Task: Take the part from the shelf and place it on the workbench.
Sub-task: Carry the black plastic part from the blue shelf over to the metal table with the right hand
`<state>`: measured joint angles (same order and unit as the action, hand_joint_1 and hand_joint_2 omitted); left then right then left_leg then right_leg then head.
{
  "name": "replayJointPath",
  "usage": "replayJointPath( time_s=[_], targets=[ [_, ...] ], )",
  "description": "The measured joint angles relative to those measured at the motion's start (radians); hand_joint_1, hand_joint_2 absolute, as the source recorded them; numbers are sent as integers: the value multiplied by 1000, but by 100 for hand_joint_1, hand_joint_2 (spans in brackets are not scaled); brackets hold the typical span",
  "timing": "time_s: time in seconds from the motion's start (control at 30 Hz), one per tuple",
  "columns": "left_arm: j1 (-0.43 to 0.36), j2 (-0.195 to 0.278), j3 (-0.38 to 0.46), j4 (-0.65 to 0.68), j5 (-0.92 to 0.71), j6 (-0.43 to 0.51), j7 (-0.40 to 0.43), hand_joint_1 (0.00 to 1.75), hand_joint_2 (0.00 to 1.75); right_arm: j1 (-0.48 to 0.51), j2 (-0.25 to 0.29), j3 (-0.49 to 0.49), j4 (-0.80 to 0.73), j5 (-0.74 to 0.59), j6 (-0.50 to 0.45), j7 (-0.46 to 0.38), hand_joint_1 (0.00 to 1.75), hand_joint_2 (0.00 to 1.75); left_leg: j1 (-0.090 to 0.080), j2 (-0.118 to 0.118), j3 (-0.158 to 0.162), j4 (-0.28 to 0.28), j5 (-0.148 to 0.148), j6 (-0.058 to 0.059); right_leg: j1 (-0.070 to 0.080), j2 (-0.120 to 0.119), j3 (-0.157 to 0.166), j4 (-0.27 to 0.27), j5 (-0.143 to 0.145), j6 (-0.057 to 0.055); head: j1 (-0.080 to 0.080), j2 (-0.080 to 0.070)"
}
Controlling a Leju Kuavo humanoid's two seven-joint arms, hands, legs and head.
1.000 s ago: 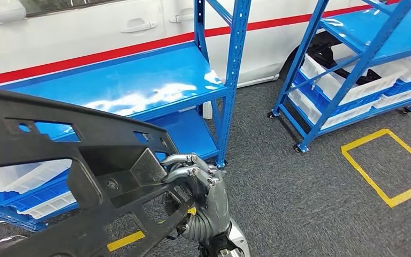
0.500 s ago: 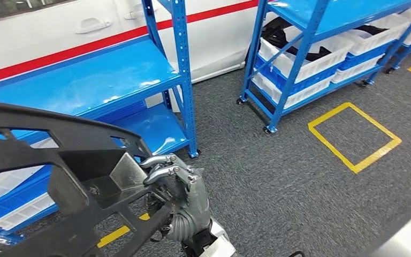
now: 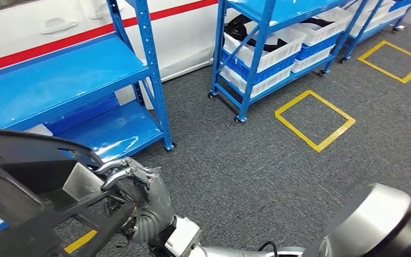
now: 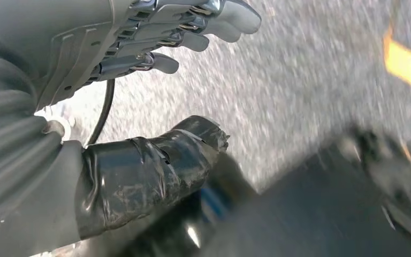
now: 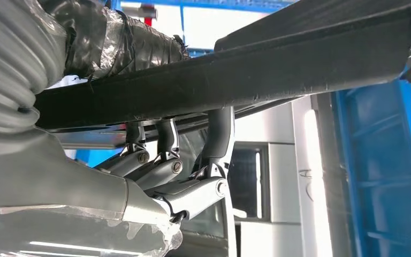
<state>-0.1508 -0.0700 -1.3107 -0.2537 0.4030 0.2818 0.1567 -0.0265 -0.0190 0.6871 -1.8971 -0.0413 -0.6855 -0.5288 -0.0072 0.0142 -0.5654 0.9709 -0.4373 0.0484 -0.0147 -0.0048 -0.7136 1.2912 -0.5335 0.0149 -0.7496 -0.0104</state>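
The part (image 3: 27,176) is a large black plastic frame with cut-outs, carried low at the left of the head view. My right hand (image 3: 139,193) grips its near edge, fingers hooked over a bar. In the right wrist view that hand (image 5: 176,176) has its fingers curled up around the part's black bar (image 5: 278,64), with the taped thumb on the other side. My left hand (image 4: 112,48) hangs over grey carpet with its fingers (image 4: 192,27) stretched out and apart from the taped thumb (image 4: 155,160). Nothing lies between them. A blurred dark shape sits just past the thumb.
A blue shelf rack (image 3: 59,80) stands at the left, before a white vehicle with a red stripe (image 3: 43,32). A second blue rack with white bins (image 3: 267,48) stands further right. Yellow tape squares (image 3: 314,119) mark the grey carpet. My silver right arm (image 3: 369,225) fills the lower right.
The camera has turned to the right, so the racks and floor marks slid left in the picture. My right hand keeps its hold on the part.
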Motion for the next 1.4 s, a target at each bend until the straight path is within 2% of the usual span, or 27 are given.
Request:
replayJointPath(
  time_s=[0.07, 0.1, 0.17, 0.2, 0.27, 0.3, 0.37, 0.43, 0.47, 0.5, 0.53, 0.63, 0.7, 0.77, 0.83, 0.9, 0.93, 0.97, 1.0, 1.07, 1.1, 1.17, 1.2, 1.23, 1.27, 1.33, 1.4],
  targets=[
    [2, -15, 0, -2, -4, 20, 11, 0, 175, -20, -4, 17, 9, -55, 5, -4, 175, 175, 3, -4, -38, 13, 20, -11, -6, 6, 51, -27, 63, 6, -26, 0],
    [3, -22, 0, -3, -5, 34, 20, 0, 175, -30, -7, 28, 12, -85, 12, -1, 175, 175, 5, -7, -58, 24, 26, -17, -10, 19, 99, -83, 68, 8, -34, -1],
    [-1, -33, 0, -3, -1, 68, 37, 0, 175, -47, -12, 50, 14, -147, 31, 1, 175, 175, 5, -15, -86, 51, 35, -30, -13, 44, 182, -199, 24, 4, -51, -1],
    [-4, -37, 1, -3, 5, 85, 44, 0, 175, -52, -15, 60, 15, -176, 40, 0, 175, 175, 5, -21, -94, 59, 40, -36, -11, 49, 202, -231, 1, 0, -62, -1],
    [-8, -43, 4, -3, 16, 110, 58, 0, 175, -58, -21, 78, 15, -222, 50, -8, 175, 175, 9, -33, -102, 65, 50, -49, -9, 32, 202, -240, -2, -16, -83, -1],
    [-9, -45, 5, -3, 18, 115, 68, 0, 175, -61, -23, 85, 15, -238, 53, -11, 175, 175, 11, -34, -109, 75, 42, -54, -8, 24, 199, -241, 5, -23, -90, -1],
    [-10, -52, 7, -3, 19, 117, 86, 0, 175, -68, -26, 97, 16, -261, 58, -12, 175, 175, 15, -31, -141, 150, -16, -63, -9, 8, 190, -243, 17, -37, -95, -2],
    [-16, -56, 7, -3, 18, 111, 99, 0, 175, -73, -29, 108, 19, -273, 65, -13, 175, 175, 18, -28, -182, 268, -85, -70, -5, -8, 178, -242, 27, -41, -97, -2],
    [-19, -57, 7, -3, 18, 102, 104, 0, 175, -75, -31, 113, 21, -276, 70, -13, 175, 175, 19, -27, -190, 306, -97, -72, -2, -16, 172, -241, 30, -42, -97, -2],
    [-21, -57, 7, -3, 18, 90, 110, 0, 175, -77, -34, 119, 23, -279, 75, -13, 175, 175, 19, -25, -182, 312, -92, -71, 0, -24, 168, -240, 32, -42, -97, -2],
    [-23, -57, 7, -3, 18, 77, 117, 0, 175, -80, -36, 124, 23, -281, 80, -13, 175, 175, 18, -22, -156, 284, -73, -69, 2, -32, 166, -240, 34, -41, -97, -2],
    [-30, -57, 7, -3, 19, 51, 132, 0, 175, -85, -40, 133, 24, -289, 97, -14, 175, 175, 6, 17, -43, 111, -21, -47, 6, -54, 165, -241, 37, -36, -96, -2],
    [-40, -57, 7, -4, 20, 49, 136, 0, 175, -88, -41, 136, 26, -297, 118, -16, 175, 175, -7, 32, -24, 66, -21, -30, 7, -70, 164, -244, 41, -27, -96, -3],
    [-47, -57, 8, -4, 29, 56, 137, 0, 175, -92, -42, 141, 30, -309, 145, -15, 175, 175, -8, 19, -23, 48, -12, -17, 6, -80, 166, -247, 42, -16, -96, -3],
    [-47, -56, 12, -4, 52, 78, 127, 0, 175, -102, -43, 145, 37, -325, 177, -11, 175, 175, -2, 6, -14, 24, 2, -7, 5, -52, 150, -213, 16, -9, -97, -3],
    [-43, -56, 22, -5, 85, 100, 108, 0, 175, -111, -43, 153, 50, -336, 197, -8, 175, 175, 0, -8, -14, 15, 10, 0, 4, -14, 97, -108, -40, -5, -98, -3],
    [-39, -56, 29, -6, 100, 103, 99, 0, 175, -114, -42, 159, 58, -338, 201, -6, 175, 175, 0, -17, -16, 16, 11, 2, 4, -6, 66, -48, -63, -4, -98, -3],
    [-34, -56, 35, -6, 112, 100, 93, 0, 175, -119, -41, 165, 66, -338, 202, -4, 175, 175, 0, -27, -19, 18, 11, 2, 3, -3, 46, -9, -69, -2, -98, -3],
    [-27, -54, 41, -6, 119, 92, 91, 0, 175, -124, -39, 172, 74, -338, 201, -2, 175, 175, 0, -39, -20, 21, 11, 1, 1, -2, 41, -4, -55, 0, -98, -3],
    [-18, -48, 46, -6, 119, 78, 94, 0, 175, -137, -32, 183, 88, -335, 195, 5, 175, 175, 3, -64, -24, 33, 8, -5, -7, 11, 80, -93, 14, 3, -97, -3],
    [-17, -44, 47, -6, 115, 75, 94, 0, 175, -144, -28, 189, 94, -332, 188, 9, 175, 175, 4, -76, -30, 43, 4, -11, -11, 32, 106, -153, 40, 4, -97, -3],
    [-20, -35, 49, -6, 105, 75, 93, 0, 175, -152, -20, 196, 101, -322, 168, 16, 175, 175, 6, -99, -46, 61, 1, -24, -15, 66, 134, -223, 57, 2, -96, -3],
    [-21, -31, 49, -7, 101, 75, 93, 0, 175, -155, -18, 198, 102, -317, 159, 19, 175, 175, 8, -109, -54, 65, 3, -31, -13, 72, 135, -229, 52, -1, -95, -3],
    [-21, -27, 49, -7, 99, 76, 93, 0, 175, -157, -15, 200, 103, -314, 152, 21, 175, 175, 10, -119, -59, 65, 6, -37, -12, 64, 135, -231, 53, -6, -94, -3],
    [-20, -24, 49, -8, 97, 76, 93, 0, 175, -161, -13, 203, 103, -311, 147, 22, 175, 175, 13, -116, -62, 68, 5, -42, -11, 54, 138, -235, 56, -12, -93, -3],
    [-18, -21, 49, -10, 93, 73, 95, 0, 175, -167, -10, 210, 104, -308, 139, 26, 175, 175, 13, -81, -85, 112, -21, -51, -14, 33, 144, -242, 60, -23, -93, -3],
    [-20, -18, 49, -12, 91, 65, 99, 0, 175, -170, -8, 214, 105, -304, 130, 30, 175, 175, 14, -39, -139, 221, -75, -59, -12, 11, 145, -245, 60, -27, -93, -3]
  ],
)
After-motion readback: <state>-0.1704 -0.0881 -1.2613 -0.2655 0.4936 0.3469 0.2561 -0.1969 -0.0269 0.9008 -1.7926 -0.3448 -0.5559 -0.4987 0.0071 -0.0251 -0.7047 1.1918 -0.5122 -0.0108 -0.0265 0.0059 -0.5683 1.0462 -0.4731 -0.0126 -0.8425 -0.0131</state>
